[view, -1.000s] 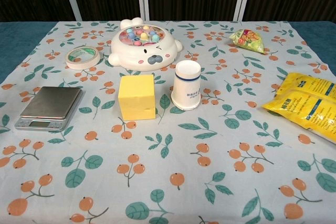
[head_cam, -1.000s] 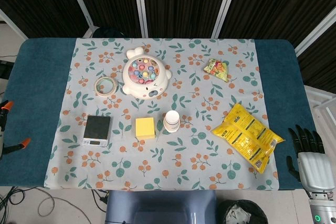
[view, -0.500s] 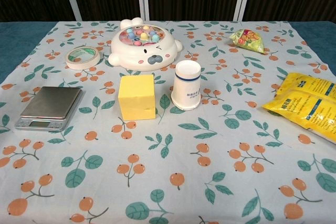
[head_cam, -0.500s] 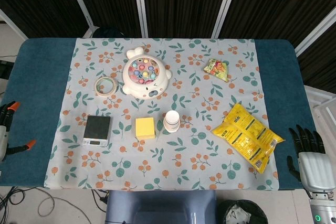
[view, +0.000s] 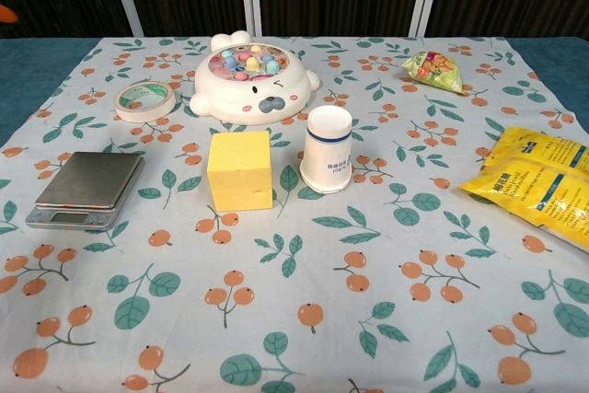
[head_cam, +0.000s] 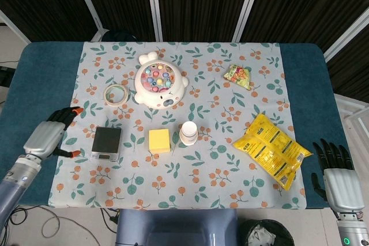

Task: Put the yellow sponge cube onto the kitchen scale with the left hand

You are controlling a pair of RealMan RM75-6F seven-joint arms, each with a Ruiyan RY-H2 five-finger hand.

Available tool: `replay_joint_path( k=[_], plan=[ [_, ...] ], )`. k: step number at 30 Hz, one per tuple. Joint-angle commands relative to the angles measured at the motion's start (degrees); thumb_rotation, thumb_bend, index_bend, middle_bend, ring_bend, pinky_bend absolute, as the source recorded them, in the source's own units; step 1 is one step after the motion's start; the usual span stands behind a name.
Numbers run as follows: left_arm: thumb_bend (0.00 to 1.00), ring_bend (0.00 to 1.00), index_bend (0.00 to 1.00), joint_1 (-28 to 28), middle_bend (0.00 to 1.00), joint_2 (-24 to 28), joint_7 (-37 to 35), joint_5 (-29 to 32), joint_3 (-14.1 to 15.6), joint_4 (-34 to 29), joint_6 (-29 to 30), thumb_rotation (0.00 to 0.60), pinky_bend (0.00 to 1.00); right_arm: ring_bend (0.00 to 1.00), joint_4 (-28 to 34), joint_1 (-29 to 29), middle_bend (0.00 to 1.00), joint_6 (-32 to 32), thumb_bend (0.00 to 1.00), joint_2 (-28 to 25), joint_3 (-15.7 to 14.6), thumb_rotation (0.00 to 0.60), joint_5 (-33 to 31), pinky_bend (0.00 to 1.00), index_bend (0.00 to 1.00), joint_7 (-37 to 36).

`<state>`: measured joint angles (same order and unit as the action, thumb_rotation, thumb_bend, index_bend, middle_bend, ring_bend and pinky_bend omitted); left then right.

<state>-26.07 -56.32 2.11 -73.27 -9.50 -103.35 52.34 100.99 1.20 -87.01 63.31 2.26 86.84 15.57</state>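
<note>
The yellow sponge cube (head_cam: 159,140) (view: 239,169) sits on the floral cloth near the table's middle. The kitchen scale (head_cam: 107,143) (view: 86,189), silver with a dark pan, lies just left of it with nothing on it. My left hand (head_cam: 51,135) hovers over the table's left side, beside the scale, fingers spread and holding nothing; only an orange fingertip (view: 5,13) of it shows in the chest view. My right hand (head_cam: 338,180) hangs off the table's right front corner, fingers apart and empty.
A white paper cup (head_cam: 188,133) (view: 328,149) stands right of the cube. Behind are a white fishing-game toy (head_cam: 159,81) (view: 250,77) and a tape roll (head_cam: 116,94) (view: 144,100). A yellow snack bag (head_cam: 271,150) (view: 538,186) lies at right, a small green packet (head_cam: 238,75) (view: 432,70) at the back right.
My left hand has come in from the left edge and now hovers over the table beside the scale. The right hand has barely moved. The objects are unmoved.
</note>
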Motion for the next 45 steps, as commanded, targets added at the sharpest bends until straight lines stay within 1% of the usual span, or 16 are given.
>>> replay_joint_path(
  k=[1,4,7,13,16,20,26,29,33,40,42,45],
  plan=[
    [0.03,0.0,0.0,-7.61,0.02,-3.89,10.31,9.16,-1.48,-1.85,-5.86,0.6,0.07,0.03,-0.04,0.03,0.03,0.11,0.56,-0.03,-0.01,0.6,-0.05,0.0,0.0,-0.11],
    [0.03,0.0,0.0,-10.73,0.02,-7.66,15.68,14.28,-0.96,-1.83,-6.83,0.6,0.07,0.03,-0.08,0.01,0.03,0.05,0.56,-0.11,0.03,0.6,-0.09,0.0,0.0,-0.31],
    [0.03,0.0,0.0,-13.19,0.02,-11.9,20.51,17.67,-0.24,-1.41,-5.87,0.6,0.07,0.03,-0.06,-0.06,0.03,-0.16,0.56,-0.24,0.09,0.6,-0.05,0.0,0.0,-0.51],
    [0.03,0.0,0.01,-16.27,0.04,-18.41,25.86,22.32,0.96,-0.32,-4.08,0.6,0.07,0.03,-0.02,-0.18,0.03,-0.45,0.56,-0.46,0.22,0.6,-0.11,0.0,0.0,-0.81],
    [0.03,0.0,0.01,-17.26,0.06,-21.9,27.55,23.17,1.01,0.84,-1.94,0.6,0.08,0.03,-0.04,-0.25,0.03,-0.58,0.56,-0.58,0.28,0.6,-0.19,0.0,0.0,-1.04],
    [0.03,0.01,0.02,-18.07,0.08,-26.11,29.01,22.7,0.6,2.37,1.24,0.6,0.12,0.03,-0.07,-0.3,0.03,-0.7,0.56,-0.69,0.42,0.6,-0.4,0.0,0.0,-1.27],
    [0.03,0.07,0.05,-19.82,0.13,-31.69,31.54,22.38,-0.1,5.18,4.36,0.6,0.2,0.03,0.0,-0.37,0.03,-0.87,0.56,-0.74,0.45,0.6,-0.36,0.0,0.0,-1.23],
    [0.03,0.07,0.05,-20.65,0.14,-33.4,33.23,22.79,-0.26,6.16,5.38,0.6,0.21,0.03,0.02,-0.39,0.03,-0.91,0.56,-0.73,0.49,0.6,-0.43,0.0,0.0,-1.18],
    [0.03,0.07,0.06,-21.99,0.15,-35.38,36.0,25.18,-0.43,7.17,6.0,0.6,0.21,0.03,0.04,-0.36,0.03,-0.76,0.56,-0.7,0.44,0.6,-0.46,0.0,0.0,-1.03],
    [0.09,0.08,0.08,-23.91,0.18,-37.7,38.82,28.32,-0.61,9.7,5.86,0.6,0.21,0.03,0.09,-0.42,0.03,-0.88,0.56,-0.69,0.53,0.6,-0.59,0.0,0.0,-0.98],
    [0.11,0.11,0.09,-24.46,0.19,-38.02,39.0,29.35,-0.4,10.37,4.63,0.6,0.23,0.03,0.12,-0.46,0.03,-1.01,0.56,-0.68,0.62,0.6,-0.7,0.0,0.0,-1.01],
    [0.17,0.21,0.14,-25.18,0.28,-38.54,39.35,28.34,0.1,11.78,4.07,0.6,0.33,0.03,0.11,-0.49,0.03,-1.06,0.56,-0.65,0.71,0.6,-0.87,0.0,0.0,-1.01]
  ],
)
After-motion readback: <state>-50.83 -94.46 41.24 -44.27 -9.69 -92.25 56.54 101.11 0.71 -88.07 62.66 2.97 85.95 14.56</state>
